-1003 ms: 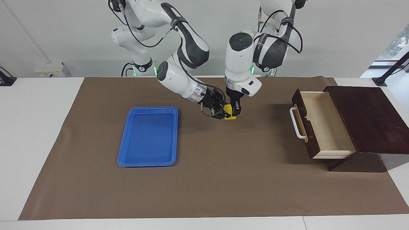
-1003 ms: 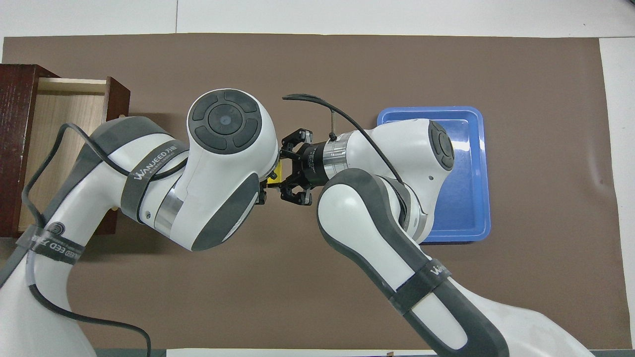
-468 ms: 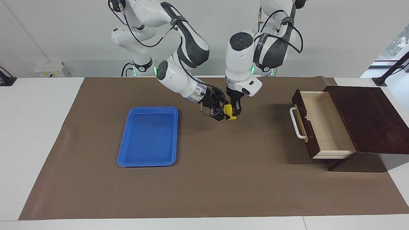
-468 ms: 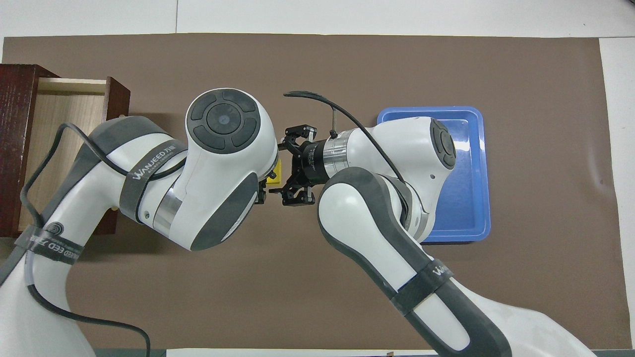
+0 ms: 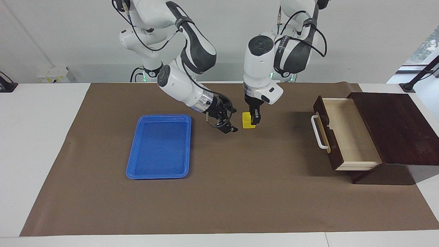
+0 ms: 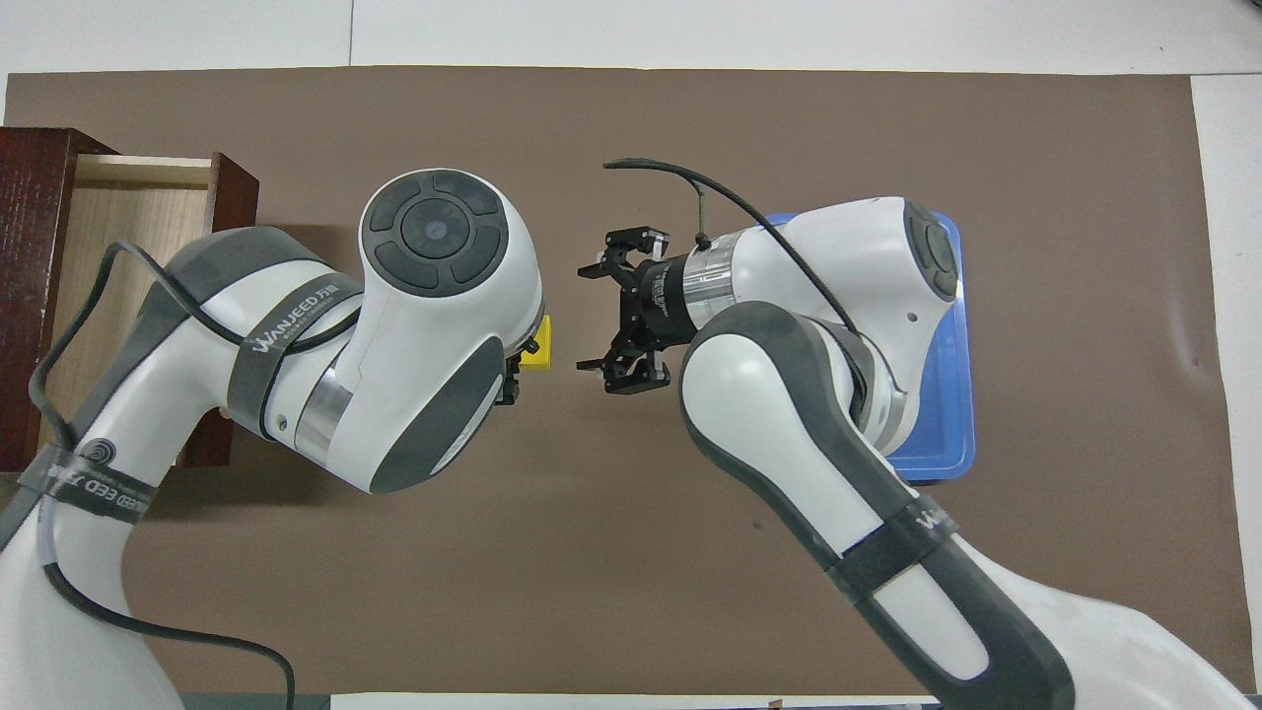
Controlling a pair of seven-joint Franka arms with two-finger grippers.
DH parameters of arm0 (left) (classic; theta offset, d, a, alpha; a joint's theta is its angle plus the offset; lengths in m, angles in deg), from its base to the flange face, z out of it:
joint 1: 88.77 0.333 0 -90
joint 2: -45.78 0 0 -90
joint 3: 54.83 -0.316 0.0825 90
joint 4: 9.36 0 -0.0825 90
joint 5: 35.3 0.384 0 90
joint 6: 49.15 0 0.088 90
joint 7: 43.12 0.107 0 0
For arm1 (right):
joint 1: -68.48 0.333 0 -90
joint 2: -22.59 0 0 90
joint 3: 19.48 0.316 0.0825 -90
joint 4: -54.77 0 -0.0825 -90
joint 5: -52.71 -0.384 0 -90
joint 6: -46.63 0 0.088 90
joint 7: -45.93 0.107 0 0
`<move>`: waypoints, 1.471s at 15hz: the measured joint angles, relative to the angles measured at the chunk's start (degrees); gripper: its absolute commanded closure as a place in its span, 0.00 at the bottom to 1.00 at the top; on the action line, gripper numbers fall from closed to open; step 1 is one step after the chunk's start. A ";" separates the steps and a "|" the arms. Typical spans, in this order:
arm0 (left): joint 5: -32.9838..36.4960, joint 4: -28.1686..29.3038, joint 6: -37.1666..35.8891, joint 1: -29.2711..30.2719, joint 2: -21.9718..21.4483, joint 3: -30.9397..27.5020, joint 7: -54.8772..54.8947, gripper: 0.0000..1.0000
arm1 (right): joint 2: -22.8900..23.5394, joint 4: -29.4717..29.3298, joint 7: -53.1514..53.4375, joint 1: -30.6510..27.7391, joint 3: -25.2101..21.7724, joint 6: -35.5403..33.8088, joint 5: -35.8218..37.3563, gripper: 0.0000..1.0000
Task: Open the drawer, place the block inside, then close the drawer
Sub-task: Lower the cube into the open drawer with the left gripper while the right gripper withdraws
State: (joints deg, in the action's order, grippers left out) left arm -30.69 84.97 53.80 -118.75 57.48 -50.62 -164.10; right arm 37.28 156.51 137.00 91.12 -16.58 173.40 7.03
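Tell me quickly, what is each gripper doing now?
Left gripper: shut on the small yellow cube block.
Right gripper: open, holding nothing, beside the block.

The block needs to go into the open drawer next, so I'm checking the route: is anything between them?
Nothing visible. The left gripper holds the block above bare mat, and the drawer stands open. The right gripper is open, on the tray's side.
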 measured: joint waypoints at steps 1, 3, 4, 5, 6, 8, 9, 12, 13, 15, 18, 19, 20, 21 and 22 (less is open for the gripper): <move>0.00 -0.43 -0.98 1.10 -0.17 -0.08 1.65 1.00 | -0.87 -0.33 -0.08 -2.45 -0.05 -2.41 2.91 0.00; -0.10 -1.33 -2.92 4.25 -0.84 -0.32 5.72 1.00 | -2.81 -1.47 -2.81 -7.91 -0.16 -8.05 7.86 0.00; -0.27 -1.78 -3.75 6.23 -1.32 -0.43 7.97 1.00 | -3.74 -1.98 -6.28 -10.55 -0.25 -10.78 9.55 0.00; -0.53 -2.12 -4.23 8.32 -2.00 -0.56 10.03 1.00 | -4.53 -2.30 -10.55 -12.94 -0.34 -13.18 10.95 0.00; -0.99 -2.41 -4.79 10.72 -2.88 -0.67 12.14 1.00 | -5.21 -2.49 -15.51 -15.19 -0.38 -15.52 12.59 0.00; -1.91 -2.82 -6.45 15.71 -4.76 -0.85 17.63 1.00 | -6.52 -2.71 -24.65 -17.96 -0.44 -19.68 16.54 0.00; -2.08 -3.21 -7.49 17.77 -5.38 -0.97 20.54 1.00 | -7.27 -2.79 -28.33 -18.22 -0.44 -21.13 19.21 0.00; -2.22 -4.39 -8.73 23.41 -5.64 -1.08 27.65 1.00 | -10.27 -2.88 -38.15 -17.75 -0.06 -24.99 25.33 0.00; -2.25 -4.41 -8.78 25.15 -5.61 -1.11 30.28 1.00 | -11.40 -2.89 -40.96 -17.80 0.02 -26.03 26.79 0.00; -2.29 -4.42 -8.79 28.32 -5.48 -1.13 34.64 1.00 | -13.48 -2.89 -47.94 -18.90 -0.02 -28.01 29.21 0.00; -2.33 -4.35 -7.96 31.73 -4.86 -1.18 38.05 1.00 | -15.61 -2.89 -63.51 -22.29 0.01 -30.73 33.26 0.00; -2.33 -4.20 -7.18 32.37 -4.21 -1.19 38.43 1.00 | -16.07 -2.88 -69.00 -23.31 0.05 -31.57 35.06 0.00; -2.33 -4.12 -6.12 32.79 -3.29 -1.20 38.61 1.00 | -16.41 -2.90 -74.00 -24.02 0.05 -32.16 37.09 0.00; -2.33 -4.11 -4.88 33.16 -2.34 -1.19 38.61 1.00 | -16.73 -2.92 -78.64 -24.46 0.07 -32.48 39.37 0.00; -2.33 -4.11 -3.76 33.56 -1.43 -1.18 38.62 1.00 | -17.04 -2.99 -82.67 -24.69 0.07 -32.74 41.56 0.00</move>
State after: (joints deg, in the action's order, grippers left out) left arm -33.02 80.86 50.04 -85.20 56.05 -51.80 -125.48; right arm 20.24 153.52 54.33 66.42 -16.51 140.66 48.59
